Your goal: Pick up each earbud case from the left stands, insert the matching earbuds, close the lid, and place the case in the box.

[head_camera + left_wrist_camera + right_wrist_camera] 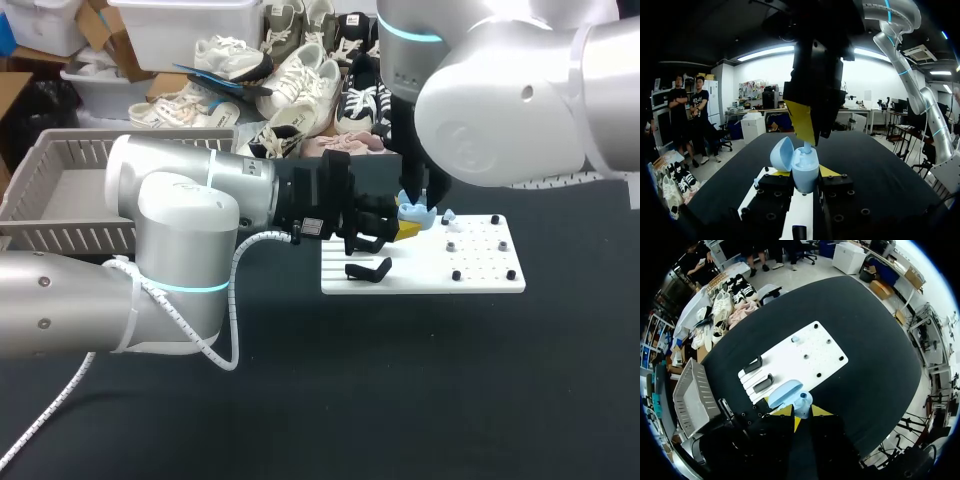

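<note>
My left gripper clamps open case; my right gripper, grip unclear, seating earbud. Next, likely: second earbud, 3 o'clock.

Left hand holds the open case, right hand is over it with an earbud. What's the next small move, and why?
Probably ease the right hand down a little to seat the earbud. The left hand grips the case, lid open, and the earbud under the right hand stands with its lower end in the case but most of it above the rim, so it looks not yet seated.
</note>
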Robot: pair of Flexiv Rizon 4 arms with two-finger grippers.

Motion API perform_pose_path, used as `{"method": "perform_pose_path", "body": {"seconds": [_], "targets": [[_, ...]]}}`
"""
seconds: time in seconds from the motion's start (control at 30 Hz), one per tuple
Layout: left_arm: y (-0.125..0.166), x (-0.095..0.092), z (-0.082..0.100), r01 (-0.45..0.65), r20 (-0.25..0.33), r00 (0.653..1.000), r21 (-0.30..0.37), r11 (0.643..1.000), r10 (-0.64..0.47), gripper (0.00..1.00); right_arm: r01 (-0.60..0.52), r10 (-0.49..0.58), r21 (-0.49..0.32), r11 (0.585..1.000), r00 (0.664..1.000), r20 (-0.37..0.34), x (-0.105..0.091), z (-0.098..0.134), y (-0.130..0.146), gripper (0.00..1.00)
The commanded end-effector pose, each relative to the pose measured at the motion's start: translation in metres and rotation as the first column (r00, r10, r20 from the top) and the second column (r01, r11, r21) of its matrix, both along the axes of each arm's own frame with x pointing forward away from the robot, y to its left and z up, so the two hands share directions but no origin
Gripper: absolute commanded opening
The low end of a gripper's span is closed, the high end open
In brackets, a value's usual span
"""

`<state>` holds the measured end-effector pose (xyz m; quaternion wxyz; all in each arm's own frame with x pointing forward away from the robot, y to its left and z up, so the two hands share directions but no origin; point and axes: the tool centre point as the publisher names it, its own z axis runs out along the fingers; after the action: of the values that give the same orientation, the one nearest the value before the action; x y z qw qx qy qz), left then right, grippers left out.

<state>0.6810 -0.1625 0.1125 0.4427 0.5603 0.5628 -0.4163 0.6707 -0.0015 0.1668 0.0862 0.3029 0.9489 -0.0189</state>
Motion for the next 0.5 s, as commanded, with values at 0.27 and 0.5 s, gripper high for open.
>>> {"method": "perform_pose_path", "body": {"seconds": [0.27, 0.5], "targets": [[0.0005, 0.0006, -0.0002, 0.002, 0.0, 1.0, -0.001, 1.0, -0.002, 0.0, 0.008, -0.008, 0.002, 1.0, 1.0, 0.016, -0.0017, 0.0049, -0.0051, 0.0], [0.0005, 0.0006, -0.0002, 0.002, 0.0, 1.0, -0.001, 1.0, -0.002, 0.0, 0.013, -0.013, 0.002, 1.0, 1.0, 0.007, -0.0014, 0.0, -0.0056, 0.0]]}}
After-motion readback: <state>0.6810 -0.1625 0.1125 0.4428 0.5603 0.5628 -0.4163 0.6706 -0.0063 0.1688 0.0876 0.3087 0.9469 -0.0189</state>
